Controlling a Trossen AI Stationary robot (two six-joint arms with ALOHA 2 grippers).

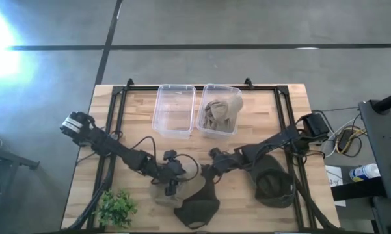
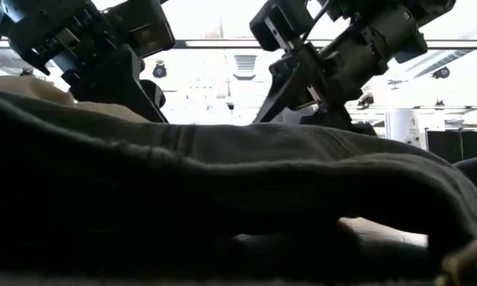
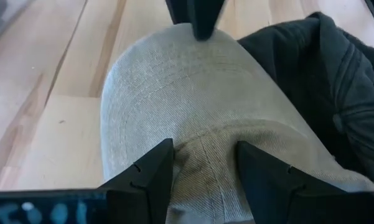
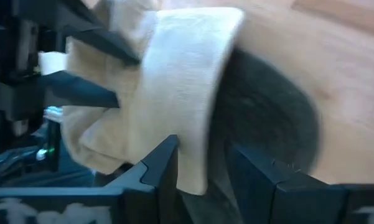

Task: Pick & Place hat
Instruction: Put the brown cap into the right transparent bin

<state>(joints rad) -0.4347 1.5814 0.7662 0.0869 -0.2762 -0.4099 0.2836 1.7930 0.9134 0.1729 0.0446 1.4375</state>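
Note:
A beige cap (image 1: 164, 194) is held up near the table's near edge, partly against a dark cap (image 1: 196, 210). My left gripper (image 1: 171, 184) comes from the left and is shut on the beige cap's crown (image 3: 193, 93). My right gripper (image 1: 205, 177) comes from the right and is part open around the same cap's brim (image 4: 187, 87). In the low view the dark cap (image 2: 222, 183) fills the foreground. A second beige hat (image 1: 220, 110) lies in the right clear bin (image 1: 218, 131). An olive cap (image 1: 273, 183) rests on the table under the right arm. My left gripper (image 3: 205, 165) pinches a raised fold of the beige cap's crown (image 3: 205, 146) between its two fingers, slanting down from the table's left. The cap is held up off the table. My right gripper (image 4: 205, 168) has the beige cap's brim edge (image 4: 190, 168) between its two fingers, reaching in from the table's right. One fingertip (image 3: 196, 22) shows on the brim's edge in the left wrist view. The dark cap (image 4: 267, 118) lies right beside the hold.
Two clear bins stand side by side at the far edge; the left bin (image 1: 175, 110) holds nothing that I can see. A small green plant (image 1: 117, 208) stands at the near left corner. Bare wood shows on the left part of the table (image 1: 117, 169).

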